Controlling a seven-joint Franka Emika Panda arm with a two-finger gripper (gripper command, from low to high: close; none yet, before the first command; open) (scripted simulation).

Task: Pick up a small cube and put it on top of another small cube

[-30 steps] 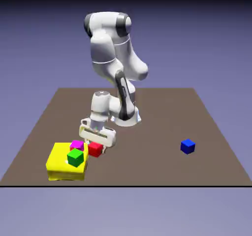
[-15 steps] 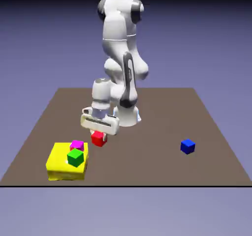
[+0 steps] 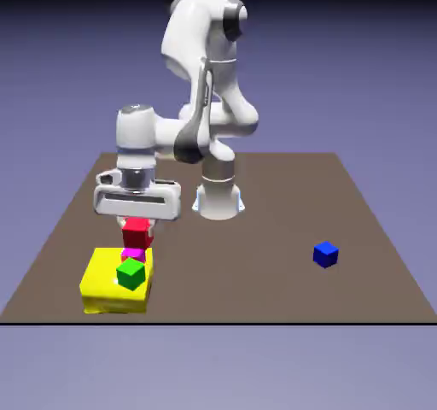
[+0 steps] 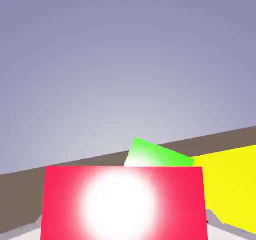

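My gripper (image 3: 136, 225) is shut on the small red cube (image 3: 136, 232) and holds it in the air, just above the magenta cube (image 3: 132, 254). The magenta cube sits on the big flat yellow block (image 3: 107, 284) at the exterior view's left, partly covered by the green cube. In the hand view the red cube (image 4: 123, 204) fills the bottom between my fingers, which show only as grey slivers at its lower corners. The magenta cube is hidden in the hand view.
A green cube (image 3: 131, 273) rests on the yellow block's near side; in the hand view the green cube (image 4: 156, 155) peeks over the red one, with the yellow block (image 4: 231, 184) to the right. A blue cube (image 3: 325, 254) lies on the brown table (image 3: 256, 272) at the exterior view's right.
The gripper closed on the red cube beside the yellow block, lifted it off the table and carried it toward the exterior view's left, over the magenta cube.
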